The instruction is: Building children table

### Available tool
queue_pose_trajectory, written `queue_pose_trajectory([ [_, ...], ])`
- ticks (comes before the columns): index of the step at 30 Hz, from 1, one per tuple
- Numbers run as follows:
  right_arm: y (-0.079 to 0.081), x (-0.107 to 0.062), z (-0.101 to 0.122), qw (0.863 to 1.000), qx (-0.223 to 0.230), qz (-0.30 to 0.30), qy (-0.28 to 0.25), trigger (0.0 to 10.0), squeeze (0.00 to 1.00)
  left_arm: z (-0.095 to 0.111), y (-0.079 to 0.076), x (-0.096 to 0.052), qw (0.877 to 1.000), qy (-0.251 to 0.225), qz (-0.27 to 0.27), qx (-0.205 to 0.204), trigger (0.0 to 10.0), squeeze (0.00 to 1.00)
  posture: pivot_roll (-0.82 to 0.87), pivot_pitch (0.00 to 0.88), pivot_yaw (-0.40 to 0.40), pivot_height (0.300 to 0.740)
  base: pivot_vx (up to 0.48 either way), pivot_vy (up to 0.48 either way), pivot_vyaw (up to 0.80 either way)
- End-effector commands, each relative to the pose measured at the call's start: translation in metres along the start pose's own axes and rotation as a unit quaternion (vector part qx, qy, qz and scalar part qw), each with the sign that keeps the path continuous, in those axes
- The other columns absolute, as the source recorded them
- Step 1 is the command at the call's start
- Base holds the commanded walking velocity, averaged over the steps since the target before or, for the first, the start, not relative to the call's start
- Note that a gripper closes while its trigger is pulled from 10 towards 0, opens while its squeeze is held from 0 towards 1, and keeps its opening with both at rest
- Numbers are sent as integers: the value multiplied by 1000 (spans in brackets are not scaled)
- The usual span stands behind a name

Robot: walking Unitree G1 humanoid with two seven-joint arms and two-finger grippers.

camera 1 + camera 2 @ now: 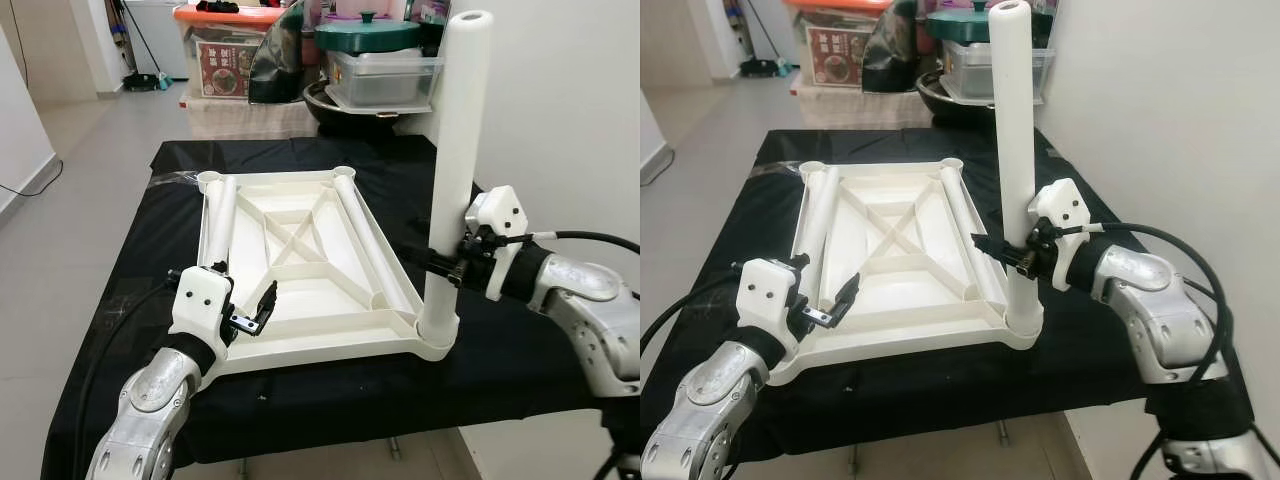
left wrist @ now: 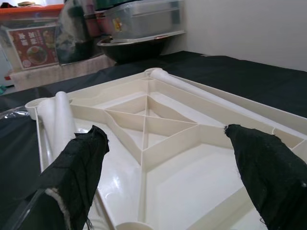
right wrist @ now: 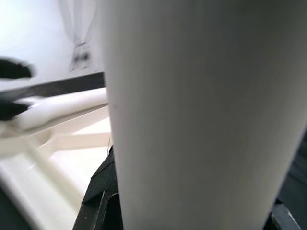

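1. Left eye view: the tabletop [image 1: 300, 270] lay upside down on the black cloth [image 1: 500, 350]. The right gripper [image 1: 447, 262] was clamped on an upright leg [image 1: 458, 170] standing in the near right corner socket [image 1: 437, 338]. The left gripper [image 1: 247, 305] hovered with fingers spread over the near edge.
2. Right eye view: three loose legs [image 1: 818, 215] lay inside the tabletop.
3. Left wrist view: the spread fingers [image 2: 79, 163] held nothing.
4. Right wrist view: the leg was close up. Judging by this, it should be kept vertical and pressed straight down while the left gripper steadies the tabletop.
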State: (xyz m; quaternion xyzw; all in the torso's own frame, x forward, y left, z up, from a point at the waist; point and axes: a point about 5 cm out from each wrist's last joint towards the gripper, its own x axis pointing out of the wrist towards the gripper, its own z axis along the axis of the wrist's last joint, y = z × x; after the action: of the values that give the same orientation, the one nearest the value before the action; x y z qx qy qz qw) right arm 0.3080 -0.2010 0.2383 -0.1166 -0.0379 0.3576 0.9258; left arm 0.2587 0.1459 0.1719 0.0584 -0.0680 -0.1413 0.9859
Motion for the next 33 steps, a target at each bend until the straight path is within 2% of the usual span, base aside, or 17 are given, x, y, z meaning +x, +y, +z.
queue_pose_trajectory([
  [1, -4, -1, -2, 1000, 6, -28, -11, 10000, 0, -1, 1, 2, 1000, -1, -4, 2, 10000, 0, 9, 0, -54, 740, 0, 0, 0],
  [4, -5, -1, -5, 999, 13, -41, -13, 10000, 0, -1, 1, 2, 1000, -1, -5, 3, 10000, 0, 11, 0, -52, 740, 0, 0, 0],
  [9, 5, -2, -15, 999, 27, -38, -5, 10000, 0, -2, 1, 2, 1000, -1, -6, 3, 10000, 0, 11, 0, -51, 740, 0, 0, 0],
  [16, 9, -3, -21, 998, 43, -50, -4, 10000, 0, -4, 0, 1, 1000, 1, -7, 4, 10000, 0, 12, 0, -54, 740, 0, 0, 0],
  [23, 31, 3, -27, 997, 72, -37, -11, 10000, 0, -5, 1, -1, 1000, 5, -6, 4, 10000, 0, 14, 0, -53, 740, 0, 0, 0],
  [29, 39, 4, -29, 996, 85, -30, -8, 10000, 0, -7, 2, 0, 1000, 8, -4, 1, 10000, 0, 7, 0, -54, 740, 0, 0, 0],
  [32, 45, 6, -35, 992, 124, -32, -2, 10000, 0, -8, 3, 1, 1000, 10, -1, -2, 10000, 0, 7, 0, -59, 740, 0, 0, 0],
  [33, 45, 6, -35, 992, 124, -32, -2, 10000, 0, -8, 3, 1, 1000, 10, -1, -2, 10000, 0, 7, 0, -59, 740, 0, 0, 0],
])
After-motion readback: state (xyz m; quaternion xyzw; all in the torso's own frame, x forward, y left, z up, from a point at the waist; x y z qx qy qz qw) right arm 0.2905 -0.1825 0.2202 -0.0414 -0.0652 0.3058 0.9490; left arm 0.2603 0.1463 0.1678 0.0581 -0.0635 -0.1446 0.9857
